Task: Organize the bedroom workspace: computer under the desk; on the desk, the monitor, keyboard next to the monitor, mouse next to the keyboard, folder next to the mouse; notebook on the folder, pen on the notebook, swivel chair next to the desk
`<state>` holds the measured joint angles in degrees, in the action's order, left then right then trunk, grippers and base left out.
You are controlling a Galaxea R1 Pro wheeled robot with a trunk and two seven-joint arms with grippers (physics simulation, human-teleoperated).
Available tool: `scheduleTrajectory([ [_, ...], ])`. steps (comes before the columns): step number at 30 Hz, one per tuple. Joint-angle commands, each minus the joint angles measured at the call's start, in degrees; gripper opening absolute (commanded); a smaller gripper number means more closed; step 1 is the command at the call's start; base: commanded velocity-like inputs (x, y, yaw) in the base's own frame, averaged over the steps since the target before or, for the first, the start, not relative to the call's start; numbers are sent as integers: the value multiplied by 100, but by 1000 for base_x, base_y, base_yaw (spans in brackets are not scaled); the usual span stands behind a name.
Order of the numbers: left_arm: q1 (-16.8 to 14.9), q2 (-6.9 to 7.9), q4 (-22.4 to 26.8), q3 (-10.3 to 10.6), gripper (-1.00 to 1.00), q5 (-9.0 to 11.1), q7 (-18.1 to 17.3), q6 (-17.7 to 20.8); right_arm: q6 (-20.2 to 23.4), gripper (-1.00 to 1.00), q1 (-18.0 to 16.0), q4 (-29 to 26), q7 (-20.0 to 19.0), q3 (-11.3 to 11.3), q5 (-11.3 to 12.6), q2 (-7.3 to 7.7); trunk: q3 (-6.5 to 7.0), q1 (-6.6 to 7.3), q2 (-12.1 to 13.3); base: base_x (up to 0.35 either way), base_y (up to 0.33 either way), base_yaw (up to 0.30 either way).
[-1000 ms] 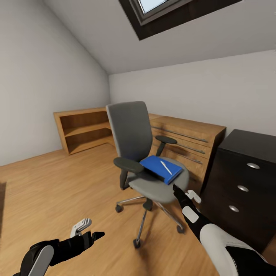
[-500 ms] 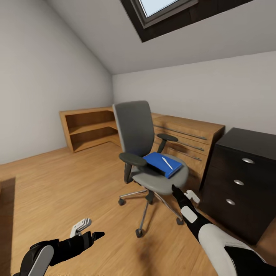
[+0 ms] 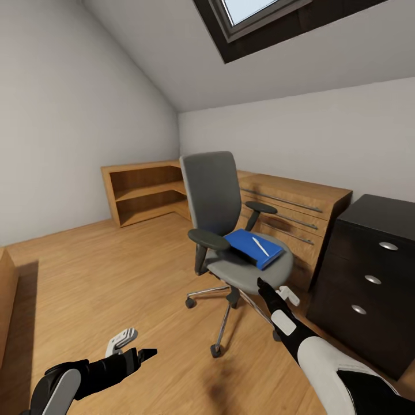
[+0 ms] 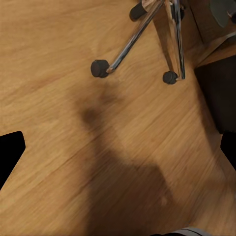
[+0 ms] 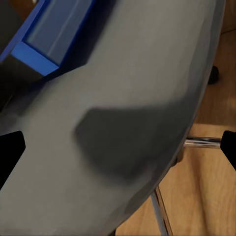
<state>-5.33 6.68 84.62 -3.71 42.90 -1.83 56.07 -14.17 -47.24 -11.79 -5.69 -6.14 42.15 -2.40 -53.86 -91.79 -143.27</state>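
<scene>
The right gripper (image 3: 275, 293), jaws wide and empty, hangs just short of the swivel chair (image 3: 230, 230) seat; the folder (image 3: 253, 248) with the pen (image 3: 260, 246) lies beyond them — approach low, square to its edge.

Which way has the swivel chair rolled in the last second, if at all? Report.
No. The swivel chair keeps its place against the wooden dresser; the whole head view shifted, so the camera moved.
</scene>
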Motion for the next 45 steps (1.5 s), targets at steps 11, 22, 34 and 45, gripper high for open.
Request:
scheduleTrajectory([
  [11,-3,0,2,-7,100,-10,-19,27,18,100,-5,194,-64,-38,47,-26,-6,1,-2,0,0,0],
  [22,-3,0,2,-7,100,-4,-25,27,12,100,-5,249,-60,-48,47,-76,-6,1,-2,59,0,0],
  [34,-3,0,7,-7,100,-1,-28,27,3,100,-5,248,-64,-54,47,-68,-6,1,-2,318,0,0],
  [45,-3,-2,11,-7,100,-1,-28,27,2,100,-5,248,-64,-48,40,-74,-6,1,-2,323,91,0],
])
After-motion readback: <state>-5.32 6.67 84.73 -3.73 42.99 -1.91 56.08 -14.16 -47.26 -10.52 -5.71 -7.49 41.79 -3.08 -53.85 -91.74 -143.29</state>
